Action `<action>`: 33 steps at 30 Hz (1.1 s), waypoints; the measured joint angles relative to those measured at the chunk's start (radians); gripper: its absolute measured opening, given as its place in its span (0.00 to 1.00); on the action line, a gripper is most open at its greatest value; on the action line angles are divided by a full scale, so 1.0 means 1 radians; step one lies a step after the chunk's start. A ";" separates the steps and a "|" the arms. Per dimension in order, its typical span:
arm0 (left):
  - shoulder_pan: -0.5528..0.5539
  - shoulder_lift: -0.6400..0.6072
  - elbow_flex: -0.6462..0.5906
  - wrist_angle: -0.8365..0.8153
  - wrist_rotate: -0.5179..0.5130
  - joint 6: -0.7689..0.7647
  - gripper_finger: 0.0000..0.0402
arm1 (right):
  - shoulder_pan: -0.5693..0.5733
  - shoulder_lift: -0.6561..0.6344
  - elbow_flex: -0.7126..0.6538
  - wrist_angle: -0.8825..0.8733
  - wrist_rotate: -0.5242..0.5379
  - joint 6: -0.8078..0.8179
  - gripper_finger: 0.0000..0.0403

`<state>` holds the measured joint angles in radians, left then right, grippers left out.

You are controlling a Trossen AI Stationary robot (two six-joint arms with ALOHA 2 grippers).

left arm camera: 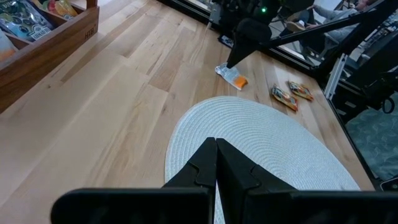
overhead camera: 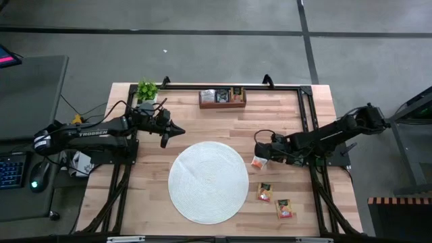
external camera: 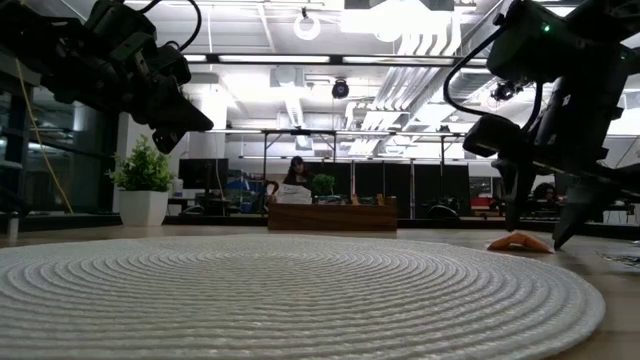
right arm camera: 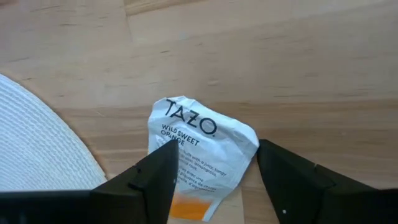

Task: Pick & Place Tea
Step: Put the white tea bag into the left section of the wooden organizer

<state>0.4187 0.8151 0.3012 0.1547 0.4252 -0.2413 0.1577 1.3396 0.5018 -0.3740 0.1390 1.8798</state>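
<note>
Up close, the right gripper straddles a crumpled white-and-orange tea sachet with fingers spread, on bare wood just beside the round white woven mat. Farther off, the left gripper hangs pinched shut above the light wooden table.

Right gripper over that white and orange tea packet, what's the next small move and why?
Probably close the fingers. The right gripper is open and straddles the white-and-orange tea packet, which lies on the table just off the white mat, one finger on each side. Closing should pinch it for lifting.
</note>
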 joint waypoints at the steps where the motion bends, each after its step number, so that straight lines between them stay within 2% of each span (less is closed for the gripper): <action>1: 0.000 0.000 0.000 0.000 0.000 0.000 0.00 | 0.000 0.000 -0.001 0.000 0.000 -0.004 0.50; 8: 0.000 0.000 0.000 0.000 0.000 0.000 0.00 | 0.000 0.002 -0.002 -0.002 0.000 -0.022 0.31; 17: 0.000 0.000 0.000 0.000 0.000 0.000 0.00 | 0.000 0.003 -0.002 -0.001 0.003 -0.048 0.16; 23: 0.000 0.000 0.000 0.000 0.000 0.000 0.00 | -0.001 0.005 -0.003 0.010 0.017 -0.077 0.02; 33: 0.000 0.000 0.000 0.000 0.000 0.000 0.00 | -0.002 0.005 -0.003 0.058 0.071 -0.159 0.00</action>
<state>0.4187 0.8154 0.3012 0.1547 0.4252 -0.2410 0.1562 1.3441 0.4988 -0.3164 0.2098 1.7211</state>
